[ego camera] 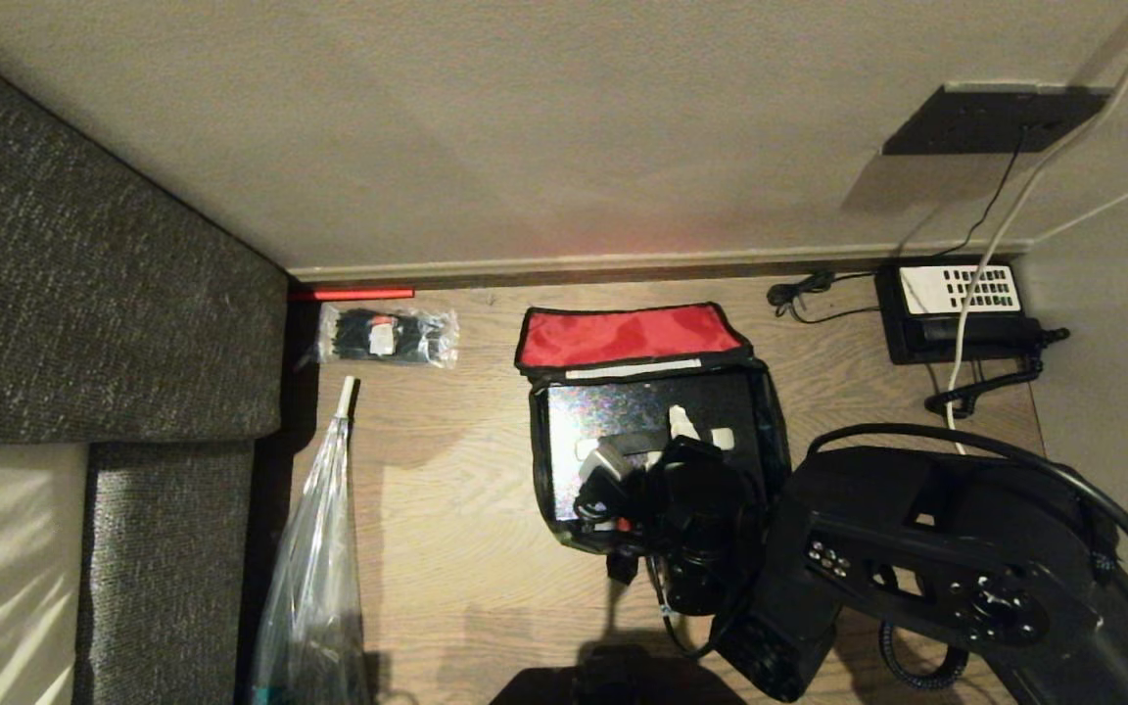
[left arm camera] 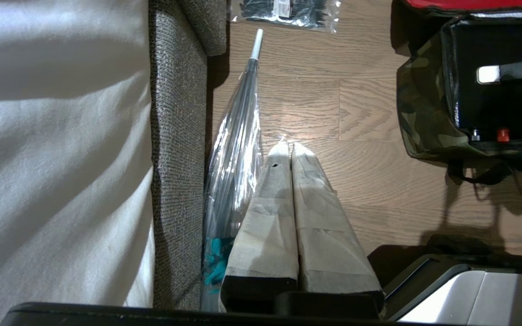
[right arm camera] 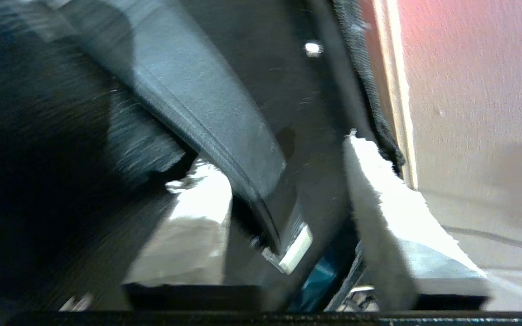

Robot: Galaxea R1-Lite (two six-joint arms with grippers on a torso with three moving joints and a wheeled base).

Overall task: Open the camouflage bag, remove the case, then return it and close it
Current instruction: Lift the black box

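The right claw (ego camera: 667, 436) hangs over the case (ego camera: 603, 411), fingers spread to either side of its handle strap and not pinching it, which looks like a release. The case lies flat inside the camouflage bag (ego camera: 770, 431) on the floor, red-lined lid (ego camera: 628, 335) thrown back toward the far wall so the opening stays clear. The left claw (left arm camera: 288, 149), pressed together, idles near a wrapped umbrella (left arm camera: 236, 136).

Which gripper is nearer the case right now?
Right. The right gripper is directly over the case inside the open camouflage bag, fingers apart. The left gripper hangs shut over the floor beside the bag, off toward the sofa.
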